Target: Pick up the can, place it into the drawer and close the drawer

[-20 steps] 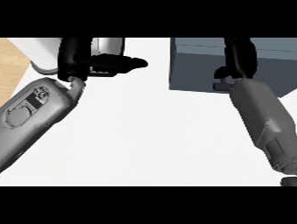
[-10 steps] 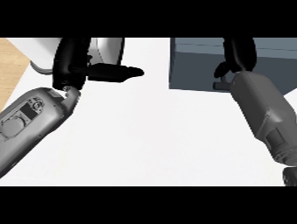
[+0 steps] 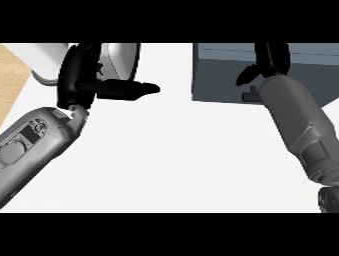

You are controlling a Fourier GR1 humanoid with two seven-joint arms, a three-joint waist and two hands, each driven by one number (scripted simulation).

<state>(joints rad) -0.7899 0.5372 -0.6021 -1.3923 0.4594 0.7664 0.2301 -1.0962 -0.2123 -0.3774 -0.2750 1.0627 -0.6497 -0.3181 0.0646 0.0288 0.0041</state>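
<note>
At the surface's (image 3: pixel 164 160) far left, the left hand (image 3: pixel 83 75) is in front of a large white and silver object; the can is probably light, rigid and slippery, best gripped mid-body; the right hand (image 3: pixel 264 65) hangs curled, empty, over the dark grey drawer (image 3: pixel 224 70).

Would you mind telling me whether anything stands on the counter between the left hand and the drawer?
Nothing visible does. The left hand is at upper left, and only bare white counter lies between it and the drawer, where the right hand is.
</note>
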